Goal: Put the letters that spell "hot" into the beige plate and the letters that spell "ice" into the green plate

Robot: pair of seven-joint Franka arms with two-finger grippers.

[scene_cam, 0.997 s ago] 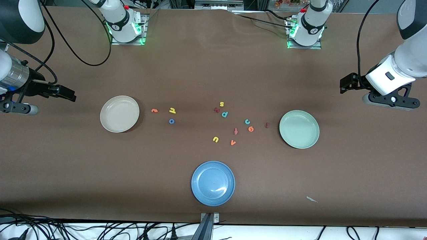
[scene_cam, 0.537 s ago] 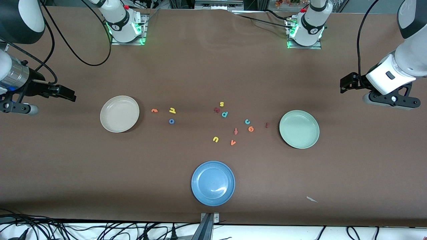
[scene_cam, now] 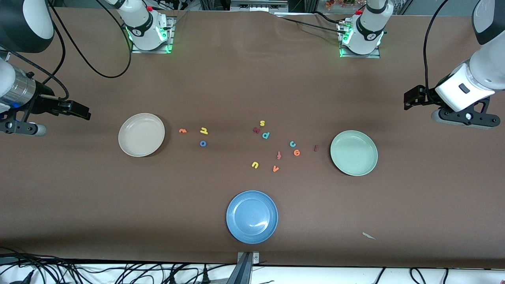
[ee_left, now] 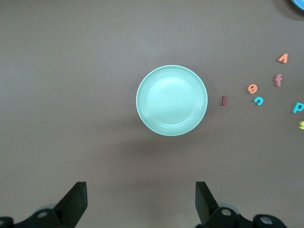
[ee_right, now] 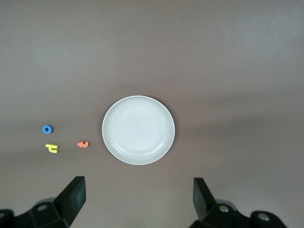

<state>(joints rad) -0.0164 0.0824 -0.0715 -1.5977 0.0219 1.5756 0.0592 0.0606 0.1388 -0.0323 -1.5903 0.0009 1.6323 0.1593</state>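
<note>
We look down on a long table [scene_cam: 236, 86] covered in plain brown sheeting, with a slight ripple near the bases. Two white bases [scene_cam: 146, 29] with green lights are bolted at the top edge; black cables [scene_cam: 98, 73] loop over the cloth, and more tangle along the white floor strip at the lower edge. A small metal bracket [scene_cam: 247, 258] sits at that edge, and a pale scrap [scene_cam: 369, 236] lies at about four o'clock from the blue plate [scene_cam: 252, 217]. We can read no brand names or labels; the only writing is the foam letters.

The beige plate [scene_cam: 141, 134] sits toward the right arm's end, bare. At three o'clock from it come the t [scene_cam: 182, 130], then the h [scene_cam: 203, 130], with the o [scene_cam: 202, 143] at six o'clock from the h. The green plate [scene_cam: 354, 152] sits toward the left arm's end, also bare. At nine o'clock from it lies the i [scene_cam: 315, 148], then the e [scene_cam: 296, 152] and the c [scene_cam: 292, 144]. Mid-table are the s [scene_cam: 262, 123], p [scene_cam: 266, 135], a dark red letter [scene_cam: 256, 129], f [scene_cam: 279, 155], u [scene_cam: 255, 165] and v [scene_cam: 275, 169].

The right gripper [ee_right: 137, 197] hangs over the cloth at nine o'clock from the beige plate, fingers spread wide and holding nothing. The left gripper [ee_left: 140, 202] hangs at two o'clock from the green plate, likewise spread and bare.
</note>
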